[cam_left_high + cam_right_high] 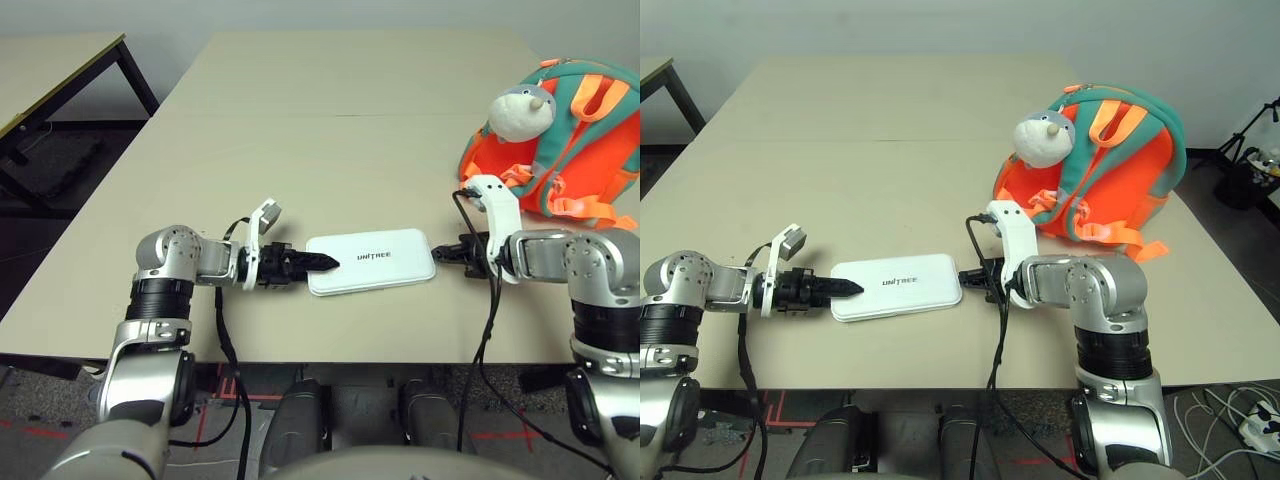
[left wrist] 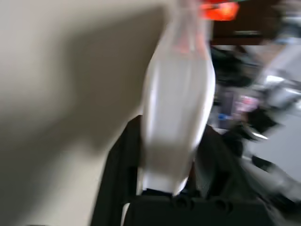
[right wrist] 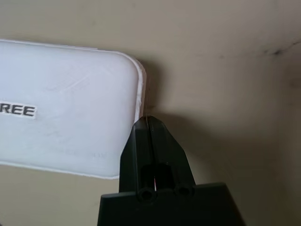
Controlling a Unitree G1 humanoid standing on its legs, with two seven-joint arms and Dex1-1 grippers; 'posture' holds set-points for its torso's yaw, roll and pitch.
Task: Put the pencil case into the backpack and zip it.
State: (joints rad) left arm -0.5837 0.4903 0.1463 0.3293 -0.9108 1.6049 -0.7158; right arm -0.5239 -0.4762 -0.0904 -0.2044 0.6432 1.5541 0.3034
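The white UNITREE pencil case (image 1: 380, 272) looks light and fairly stiff, with a smooth shell that may slip or swing if pinched off-centre, so a hold across its thickness, well in from the short end, should suit it best. It lies near the front edge of the tabletop (image 1: 300, 150), between the hands: the left gripper (image 1: 326, 262) is clamped on its left end, while the right gripper (image 3: 147, 118), fingers together, is right at its opposite end, too close to tell whether they touch.
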